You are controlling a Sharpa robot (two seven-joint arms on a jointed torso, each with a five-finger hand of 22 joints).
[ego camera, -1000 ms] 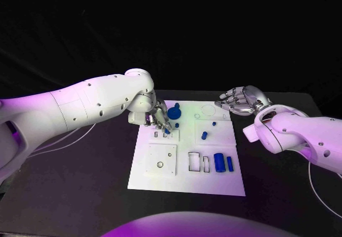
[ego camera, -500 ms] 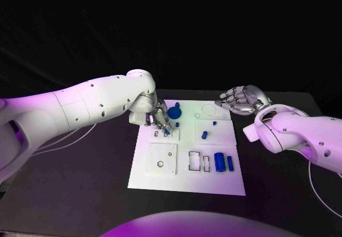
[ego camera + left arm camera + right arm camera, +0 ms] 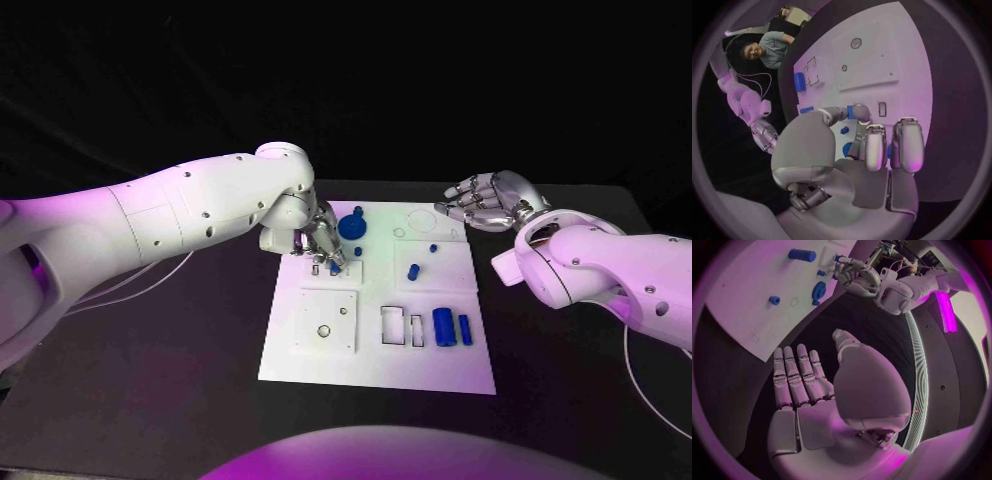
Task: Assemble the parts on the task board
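- Left hand (image 3: 320, 240) reaches down onto the white board (image 3: 325, 365), fingertips around a small blue part (image 3: 336, 266); whether it grips is unclear.
- Right hand (image 3: 488, 203) hovers beside the board's far corner, fingers apart, holding nothing.

The room is dim and the background black from 9 through 12 to 3 o'clock in the head view. Violet light washes the left arm (image 3: 159, 215) and right arm (image 3: 606, 270), strongest on their outer shells at 9 and 3 o'clock. The task board (image 3: 378, 360) is the brightest area, pale with a faint greenish tint near 6 o'clock; the dark surface (image 3: 173, 400) gives little reflection. A glowing magenta strip light (image 3: 947, 312) shows in the right wrist view. Both wrist views bend straight edges strongly toward the rim, inside a dark frame.
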